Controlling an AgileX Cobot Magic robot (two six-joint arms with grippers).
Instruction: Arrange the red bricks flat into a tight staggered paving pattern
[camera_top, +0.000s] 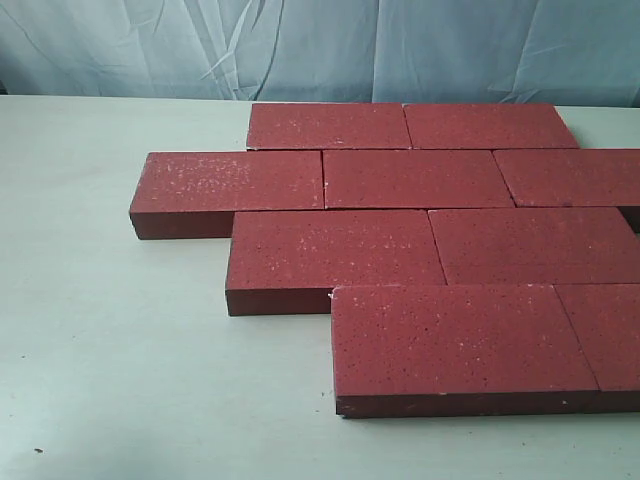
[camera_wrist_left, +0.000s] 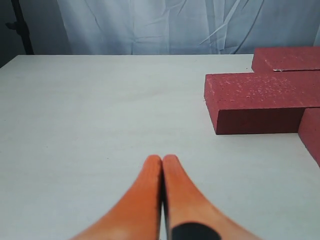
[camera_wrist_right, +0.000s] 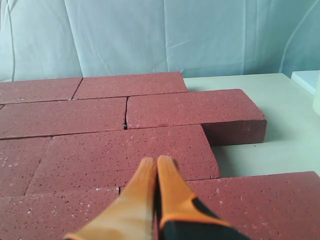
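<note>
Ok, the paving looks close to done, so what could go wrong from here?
1. The right hand is shut above the red bricks; a sideways sweep could drag one and open the joints.
2. A small gap shows at one joint; pushing it closed may shift neighbouring bricks.
3. The left hand is shut over the table, near the projecting end brick; swinging in could knock it.

- The end effector (camera_wrist_left: 162, 160) is seen closed, its two orange halves pressed together.
- It is held above the pale surface (camera_wrist_left: 95, 110).
- Three red bricks (camera_wrist_left: 260, 95) are laid flat, stepped and touching, well apart from it.
- A pale blue cloth (camera_wrist_left: 150, 25) is hung behind.
</note>
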